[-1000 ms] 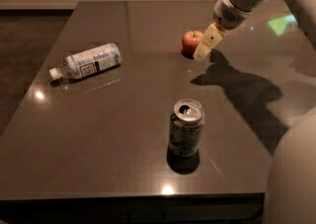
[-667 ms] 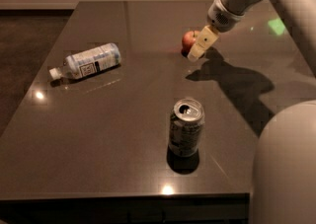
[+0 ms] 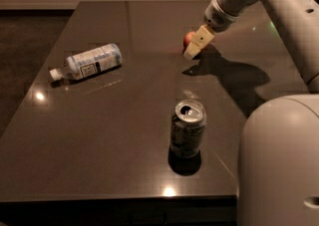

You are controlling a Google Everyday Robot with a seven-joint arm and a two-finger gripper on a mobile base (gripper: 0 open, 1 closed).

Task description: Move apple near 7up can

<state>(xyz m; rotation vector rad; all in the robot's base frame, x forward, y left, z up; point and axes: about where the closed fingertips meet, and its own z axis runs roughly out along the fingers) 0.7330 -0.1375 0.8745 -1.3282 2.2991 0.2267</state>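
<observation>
The apple is a small red-orange fruit on the dark table, far right of middle, mostly hidden behind my gripper. The gripper reaches down from the upper right, its cream fingers right in front of and against the apple. The 7up can stands upright near the front edge of the table, well in front of the apple, with its silver pull-tab top showing.
A clear plastic bottle with a white-blue label lies on its side at the left of the dark table. My arm's white body fills the lower right corner. The arm's shadow falls right of the apple.
The gripper has moved left and down over the apple, now covering most of it. The can and the bottle have not moved.
</observation>
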